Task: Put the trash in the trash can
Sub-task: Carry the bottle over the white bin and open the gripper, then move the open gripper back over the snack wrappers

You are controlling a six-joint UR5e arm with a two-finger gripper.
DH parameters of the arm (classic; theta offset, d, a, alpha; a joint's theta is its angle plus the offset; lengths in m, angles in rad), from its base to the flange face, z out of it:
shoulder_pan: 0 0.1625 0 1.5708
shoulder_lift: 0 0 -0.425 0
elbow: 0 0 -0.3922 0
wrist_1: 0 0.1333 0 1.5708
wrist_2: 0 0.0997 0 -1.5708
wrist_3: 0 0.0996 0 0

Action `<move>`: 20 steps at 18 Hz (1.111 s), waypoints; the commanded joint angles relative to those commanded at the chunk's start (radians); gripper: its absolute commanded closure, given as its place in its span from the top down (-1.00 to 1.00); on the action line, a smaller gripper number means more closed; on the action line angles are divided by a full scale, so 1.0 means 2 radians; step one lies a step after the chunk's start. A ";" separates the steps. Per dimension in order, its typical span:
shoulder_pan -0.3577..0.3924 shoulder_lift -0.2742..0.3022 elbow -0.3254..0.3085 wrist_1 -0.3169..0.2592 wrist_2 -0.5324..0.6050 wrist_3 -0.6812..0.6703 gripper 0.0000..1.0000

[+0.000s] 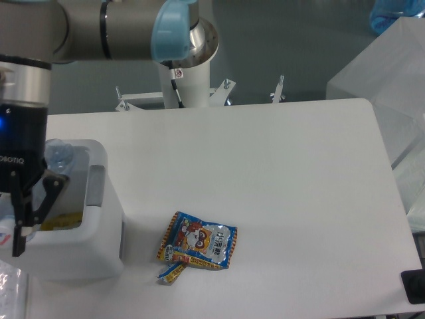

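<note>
- Your white trash can stands at the table's left edge, its grey side panel facing right.
- Inside the can you can see a yellow scrap low against the near wall, and over the can a clear plastic bottle held in your gripper.
- Your gripper hangs over the can's left part, cut off by the picture's left edge; only one dark finger shows fully.
- A small white-and-red piece at the very left edge, just beside that finger, is the cap of the held bottle.
- The fingers are closed on the bottle.
- One blue-and-orange snack wrapper lies flat on the table, right of the can and well apart from the gripper.
- A smaller crumpled wrapper touches its lower left corner.
</note>
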 joint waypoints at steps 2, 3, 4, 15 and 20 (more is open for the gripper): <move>0.000 -0.004 -0.001 0.000 0.002 0.000 -0.32; 0.000 -0.005 -0.001 0.000 0.002 0.001 -0.26; 0.000 -0.004 -0.002 0.000 0.002 0.002 -0.15; 0.018 0.002 -0.021 0.000 0.041 0.012 0.99; 0.113 0.021 -0.068 0.001 0.035 0.002 1.00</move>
